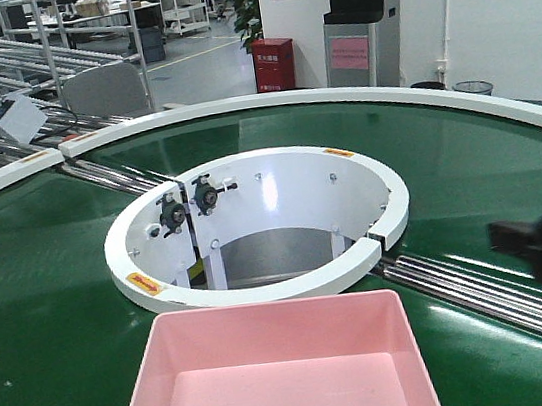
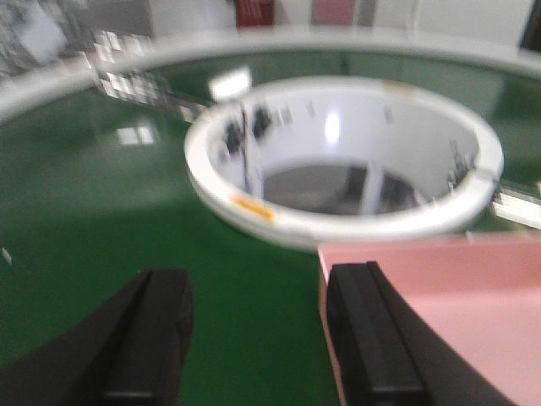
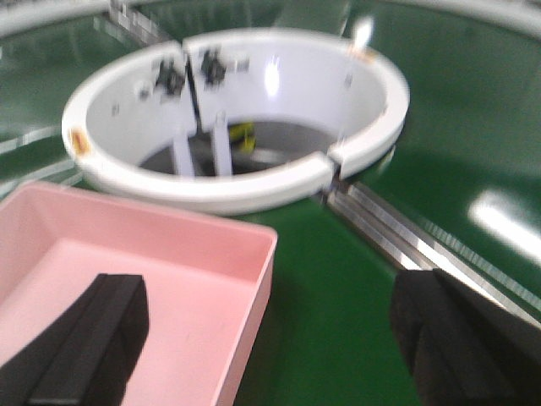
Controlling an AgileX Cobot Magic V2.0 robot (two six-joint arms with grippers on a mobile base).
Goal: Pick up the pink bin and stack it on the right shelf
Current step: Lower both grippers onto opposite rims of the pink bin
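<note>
jaws stood apart on the left gripper (image 2: 258, 313) and on the right gripper (image 3: 270, 321), neither clamped on anything. the pink bin (image 1: 280, 335) sat low and centred in the front view, on the green belt (image 1: 46, 325) just beside the white ring (image 1: 263, 287), and its visible floor was bare. on the left, the gripper was still high and away from the bin, its inner finger only overlapping the left rim in the wrist view; nothing touched. on the right, the gripper was also still high, well to the right of the bin, and the right wall did not yet lie between its fingers. that mirrored stance likely prepared a pinch on opposite walls, to keep the wide, shallow tub level when lifted. the right shelf showed in no view; lift and carry were not yet done.
</note>
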